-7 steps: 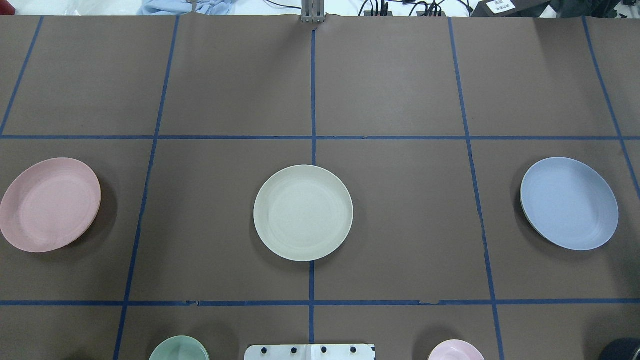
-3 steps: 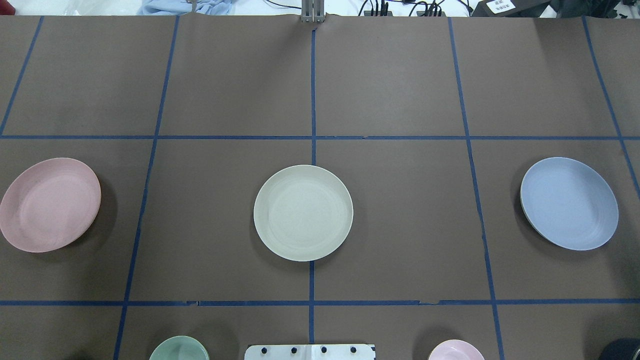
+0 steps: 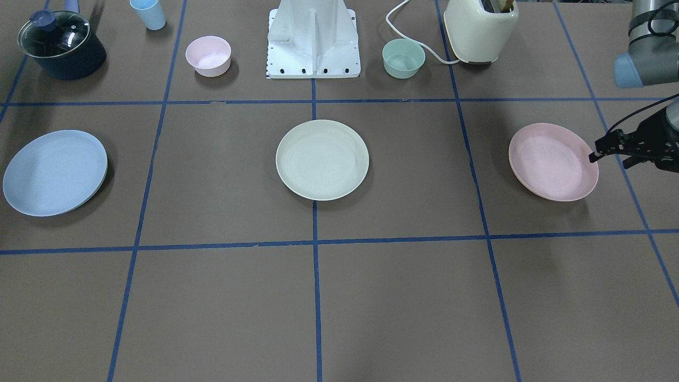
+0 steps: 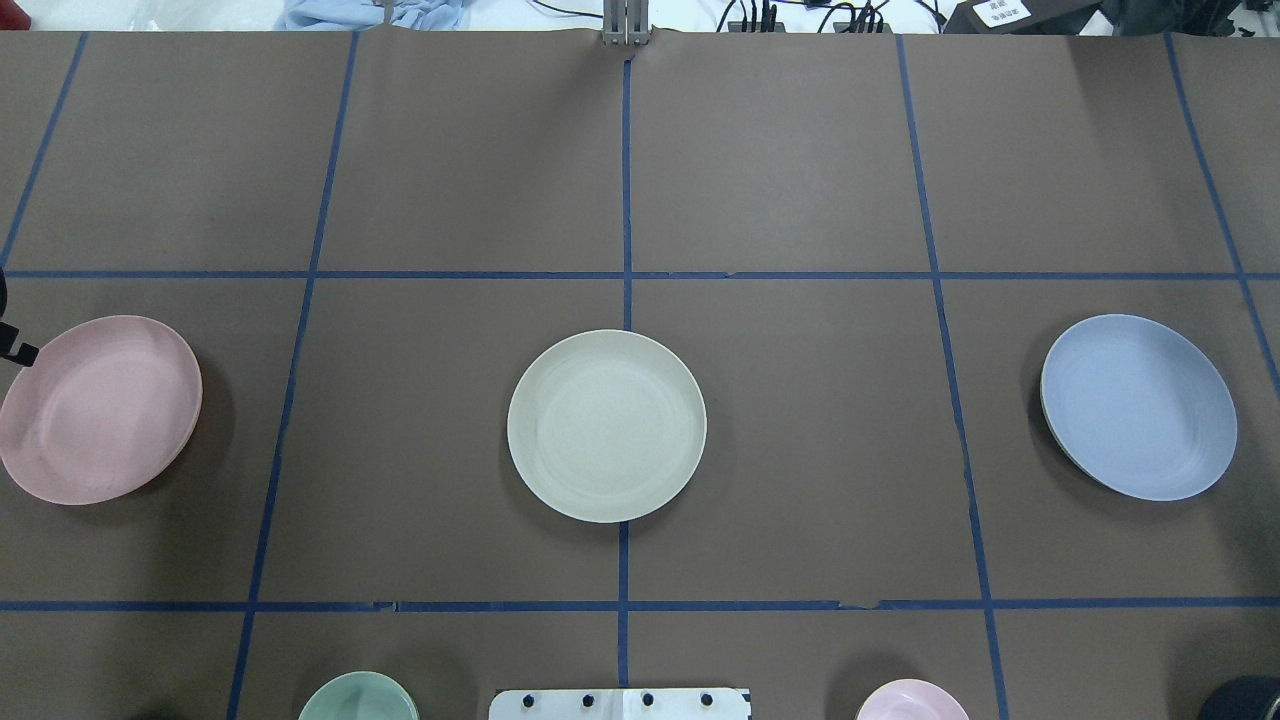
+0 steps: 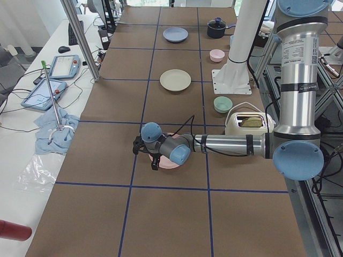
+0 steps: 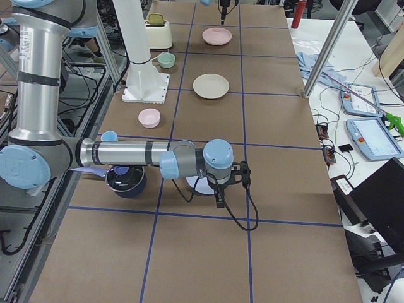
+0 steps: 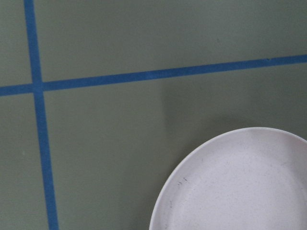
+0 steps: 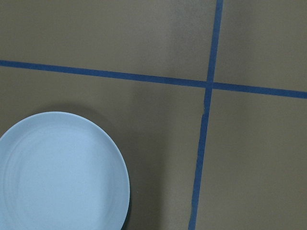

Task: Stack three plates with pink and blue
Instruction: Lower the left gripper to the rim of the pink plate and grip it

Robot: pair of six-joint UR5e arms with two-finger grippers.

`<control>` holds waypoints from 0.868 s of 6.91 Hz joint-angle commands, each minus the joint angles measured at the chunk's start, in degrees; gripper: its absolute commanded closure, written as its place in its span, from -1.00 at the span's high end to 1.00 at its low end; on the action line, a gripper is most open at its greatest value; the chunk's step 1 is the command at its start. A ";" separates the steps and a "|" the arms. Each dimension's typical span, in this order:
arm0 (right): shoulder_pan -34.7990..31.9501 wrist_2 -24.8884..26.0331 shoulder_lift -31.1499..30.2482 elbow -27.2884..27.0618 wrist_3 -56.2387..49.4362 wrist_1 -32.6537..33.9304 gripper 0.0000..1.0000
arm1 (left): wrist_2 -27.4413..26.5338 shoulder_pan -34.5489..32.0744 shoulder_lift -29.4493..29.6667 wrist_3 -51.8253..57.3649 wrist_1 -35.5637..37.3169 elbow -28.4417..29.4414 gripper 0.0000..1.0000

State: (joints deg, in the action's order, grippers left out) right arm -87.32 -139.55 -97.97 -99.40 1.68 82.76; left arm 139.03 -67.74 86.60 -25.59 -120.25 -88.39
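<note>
The three plates lie flat in one row across the brown table [image 4: 800, 180], well apart and unstacked: the pale pink plate [image 4: 100, 410] on the robot's left, the cream-white plate [image 4: 606, 425] in the middle on the centre tape line, and the light blue plate [image 4: 1138, 407] on its right. The left gripper [image 3: 609, 158] hangs just beside the pink plate's outer rim, its black fingers [image 3: 596, 153] apart and holding nothing; contact with the rim cannot be judged. The right gripper [image 6: 231, 182] is over the blue plate's outer side, and its fingers are spread wide. Near the robot base [image 3: 313, 40] stand a pink bowl [image 3: 208, 55], a mint-green bowl [image 3: 403, 58], a cream toaster [image 3: 480, 32], a light blue cup [image 3: 148, 14] and a lidded dark pot [image 3: 61, 45].
</note>
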 commanded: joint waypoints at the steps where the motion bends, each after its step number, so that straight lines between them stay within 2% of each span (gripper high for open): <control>1: 0.05 -0.11 -0.12 0.17 0.08 0.12 1.00 | -0.43 2.52 -0.12 -0.69 -0.86 1.37 0.95; 4: 0.13 -0.11 -0.12 0.00 0.08 0.03 1.00 | -0.09 2.79 0.06 -0.86 -8.75 7.77 0.88; 6: 0.22 -0.20 -0.12 -0.18 0.08 -0.06 1.00 | 0.01 2.88 0.06 -0.86 -8.69 7.88 0.55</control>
State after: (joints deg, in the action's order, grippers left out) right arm -87.13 -139.68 -98.08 -99.48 1.76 82.77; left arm 138.92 -64.95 86.65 -26.44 -128.62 -80.81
